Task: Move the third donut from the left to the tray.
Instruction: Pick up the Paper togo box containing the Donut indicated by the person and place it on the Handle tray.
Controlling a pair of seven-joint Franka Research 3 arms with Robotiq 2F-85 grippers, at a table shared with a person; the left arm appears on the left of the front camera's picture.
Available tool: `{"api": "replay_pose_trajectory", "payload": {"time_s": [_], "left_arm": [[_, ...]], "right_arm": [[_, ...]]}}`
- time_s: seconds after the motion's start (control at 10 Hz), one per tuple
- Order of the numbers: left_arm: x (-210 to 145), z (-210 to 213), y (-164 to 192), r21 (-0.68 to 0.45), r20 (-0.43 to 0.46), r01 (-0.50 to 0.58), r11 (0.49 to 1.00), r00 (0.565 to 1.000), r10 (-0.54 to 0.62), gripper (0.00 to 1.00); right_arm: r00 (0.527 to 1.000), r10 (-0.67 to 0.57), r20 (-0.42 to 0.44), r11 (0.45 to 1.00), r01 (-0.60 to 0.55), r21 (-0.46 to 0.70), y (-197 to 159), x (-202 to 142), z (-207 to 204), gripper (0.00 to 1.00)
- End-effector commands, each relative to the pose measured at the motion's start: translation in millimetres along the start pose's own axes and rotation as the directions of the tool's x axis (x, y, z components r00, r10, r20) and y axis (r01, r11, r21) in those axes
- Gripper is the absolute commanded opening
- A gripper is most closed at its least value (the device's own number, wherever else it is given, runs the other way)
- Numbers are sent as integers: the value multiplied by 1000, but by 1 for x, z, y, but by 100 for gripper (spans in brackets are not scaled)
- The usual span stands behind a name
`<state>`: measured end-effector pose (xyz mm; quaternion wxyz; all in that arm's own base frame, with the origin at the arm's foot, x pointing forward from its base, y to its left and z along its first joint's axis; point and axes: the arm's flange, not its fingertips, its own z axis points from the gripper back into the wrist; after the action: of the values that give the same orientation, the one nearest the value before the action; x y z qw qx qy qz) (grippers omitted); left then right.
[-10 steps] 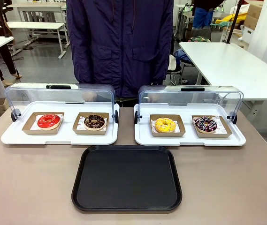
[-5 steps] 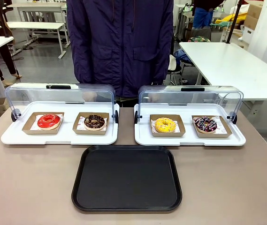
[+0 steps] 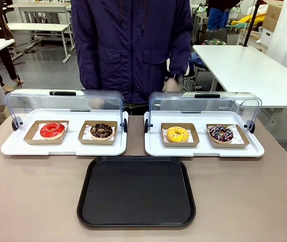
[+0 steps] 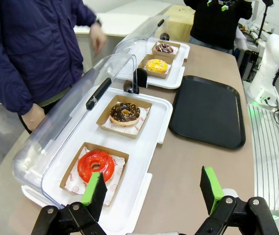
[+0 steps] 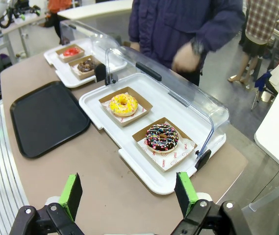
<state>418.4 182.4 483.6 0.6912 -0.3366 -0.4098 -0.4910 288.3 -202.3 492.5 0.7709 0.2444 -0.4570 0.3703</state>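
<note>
Table: brown-grey top (image 3: 32, 201) in a workshop with white benches behind it; a person in a dark blue jacket (image 3: 130, 45) stands at the far edge, 12 o'clock.
Black tray (image 3: 136, 191): lying flat at 6 o'clock on the table, square to the near edge.
Yellow-glazed donut (image 3: 177, 134): third in the row from the left, sitting in its brown cardboard holder (image 3: 193, 139) on the right white tray (image 3: 204, 150). That puts it at roughly 1 o'clock from the black tray and well apart from it.
Neighbours: a sprinkled chocolate donut (image 3: 220, 133) sits just beside it at 3 o'clock on the same white tray. Over at 10 o'clock from the black tray, the left white tray (image 3: 62, 148) carries a red-glazed donut (image 3: 52, 130) and a chocolate donut (image 3: 101, 130).
Clear lids: right lid (image 3: 204, 103) and left lid (image 3: 65, 101) are both tipped up and back, standing along the 12 o'clock side of their trays.
Person's hand (image 3: 172, 84): raised above the right lid, at 12 o'clock from the yellow-glazed donut, blurred.
Left gripper (image 4: 153, 182): jaws spread wide, nothing between the green pads, hanging over the table by the red-glazed donut's end of the left white tray.
Right gripper (image 5: 128, 185): jaws wide apart too, nothing held, above the table edge near the sprinkled chocolate donut.
</note>
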Motion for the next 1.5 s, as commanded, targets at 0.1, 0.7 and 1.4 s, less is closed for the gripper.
{"api": "replay_pose_trajectory", "payload": {"time_s": [0.1, 0.7, 1.4], "left_arm": [[1, 1, -2, -6, -12, -3, 1000, 1000, 3, 100], [1, 1, -2, -6, -12, -3, 1000, 1000, 3, 100], [1, 1, -2, -6, -12, -3, 1000, 1000, 3, 100]], "right_arm": [[999, 23, 28, 1000, -23, -3, -2, 2, -2, 100], [999, 23, 28, 1000, -23, -3, -2, 2, -2, 100], [999, 23, 28, 1000, -23, -3, -2, 2, -2, 100]]}}
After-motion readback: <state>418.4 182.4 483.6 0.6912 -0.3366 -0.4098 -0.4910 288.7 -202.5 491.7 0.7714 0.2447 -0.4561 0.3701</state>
